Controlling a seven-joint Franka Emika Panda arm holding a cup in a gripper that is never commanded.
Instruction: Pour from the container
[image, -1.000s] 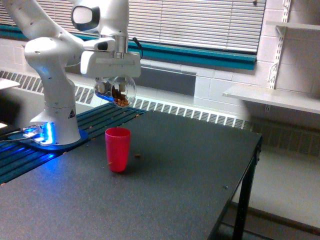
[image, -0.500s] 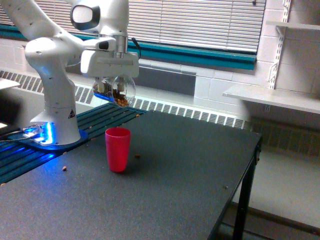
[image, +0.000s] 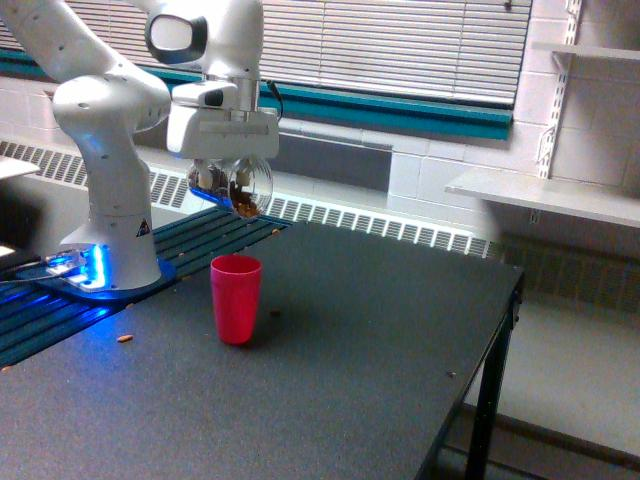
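Note:
The container (image: 242, 184), a small clear rounded jar holding brown bits, hangs tilted under the white arm. My gripper (image: 224, 172) is shut on it, its fingers mostly hidden behind the jar. A red cup (image: 236, 298) stands upright on the dark table (image: 360, 360), directly below the jar with a clear gap between them. No stream of bits shows between jar and cup.
A few brown bits lie on the table: one (image: 275, 313) just right of the cup and one (image: 124, 338) to its left. The arm's white base (image: 115, 250) with blue lights stands at the exterior view's left. The table's edge runs along the right.
The gripper and jar have risen slightly. A loose brown bit has rolled a little farther left on the table. The red cup has not moved.

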